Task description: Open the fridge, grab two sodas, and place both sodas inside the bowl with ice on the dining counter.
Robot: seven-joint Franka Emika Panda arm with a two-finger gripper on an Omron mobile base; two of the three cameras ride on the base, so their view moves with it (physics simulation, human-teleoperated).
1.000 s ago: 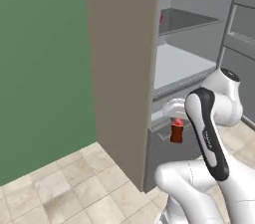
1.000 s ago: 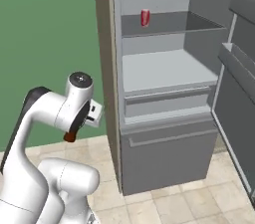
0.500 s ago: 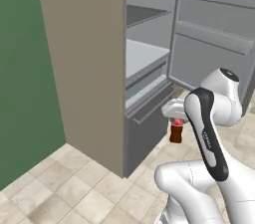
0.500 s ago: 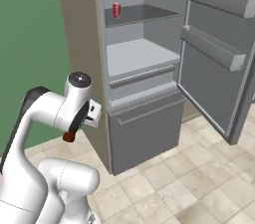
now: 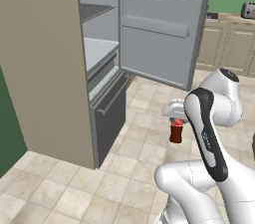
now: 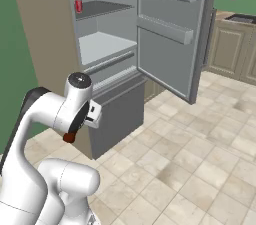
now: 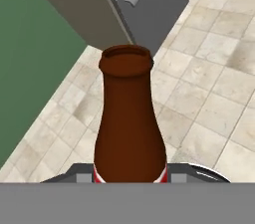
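Note:
My gripper [image 5: 176, 122] is shut on the neck end of a dark brown cola bottle [image 5: 176, 132] with a red label, held low in front of my body over the tiled floor. In the hand view the bottle [image 7: 129, 118] stands between the fingertips [image 7: 82, 174]. Its base [image 6: 69, 138] peeks out under my arm in the right base view. The grey fridge [image 5: 50, 68] stands open, its door [image 5: 159, 24] swung wide. A red can [image 6: 78, 5] sits on an upper shelf of the fridge [image 6: 107, 49]. The bowl and the dining counter are out of view.
Cream cabinets [image 5: 224, 44] with a toaster [image 5: 247, 10] line the back right wall, also seen as cabinets [image 6: 230, 49] in the right base view. The open fridge door juts into the floor space. Beige tiled floor [image 6: 200, 154] lies open to the right.
The whole scene has swung left in both base views, so the base has turned away from the fridge. The bottle stays in my shut gripper in the same pose.

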